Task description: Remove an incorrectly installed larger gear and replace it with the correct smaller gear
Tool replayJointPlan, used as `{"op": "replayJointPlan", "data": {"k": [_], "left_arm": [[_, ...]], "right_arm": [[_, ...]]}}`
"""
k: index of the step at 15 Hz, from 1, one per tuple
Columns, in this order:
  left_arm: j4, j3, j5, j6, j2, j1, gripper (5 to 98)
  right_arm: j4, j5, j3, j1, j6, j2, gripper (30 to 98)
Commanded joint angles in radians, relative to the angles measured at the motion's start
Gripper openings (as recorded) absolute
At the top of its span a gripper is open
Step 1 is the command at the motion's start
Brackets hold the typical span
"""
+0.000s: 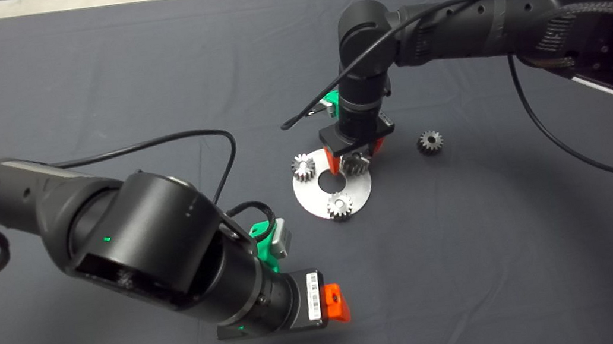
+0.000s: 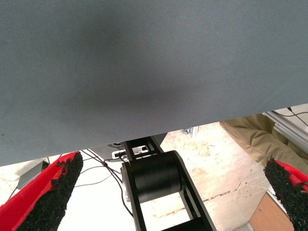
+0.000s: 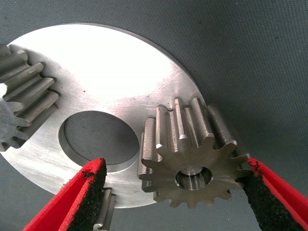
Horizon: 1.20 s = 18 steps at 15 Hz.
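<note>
The right end effector (image 1: 354, 160) points straight down, fingers (image 3: 79, 202) spread wide. The left end effector (image 2: 163, 192) hangs low at front left, fingers apart.

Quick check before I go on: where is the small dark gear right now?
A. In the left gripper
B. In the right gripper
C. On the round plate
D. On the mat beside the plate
D. The smaller gear lies alone on the mat, apart from the plate and outside both grippers.

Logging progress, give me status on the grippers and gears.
Right gripper open astride larger gear on round plate. Left gripper open, idle near front. Smaller gear waits on mat.
</note>
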Motion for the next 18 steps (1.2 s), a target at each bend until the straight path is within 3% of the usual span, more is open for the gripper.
{"op": "replayJointPlan", "data": {"k": [1,8,9,13,18], "left_arm": [[-0.01,0.019,-0.001,-0.004,-0.001,-0.018,97.9],[-0.01,0.025,-0.001,-0.004,-0.003,-0.018,97.9],[-0.01,0.025,-0.001,-0.004,-0.002,-0.018,97.9],[-0.01,0.024,-0.001,-0.004,-0.002,-0.018,97.9],[-0.01,0.025,-0.001,-0.004,-0.001,-0.018,97.9]], "right_arm": [[-0.024,-0.027,0.002,0.029,-0.005,0.001,71.6],[-0.024,-0.034,0.004,0.041,-0.003,-0.002,71.0],[-0.024,-0.033,0.004,0.041,-0.003,-0.002,66.9],[-0.024,-0.033,0.005,0.041,-0.003,-0.002,61.9],[-0.024,-0.033,0.005,0.041,-0.003,-0.004,61.5]]}}
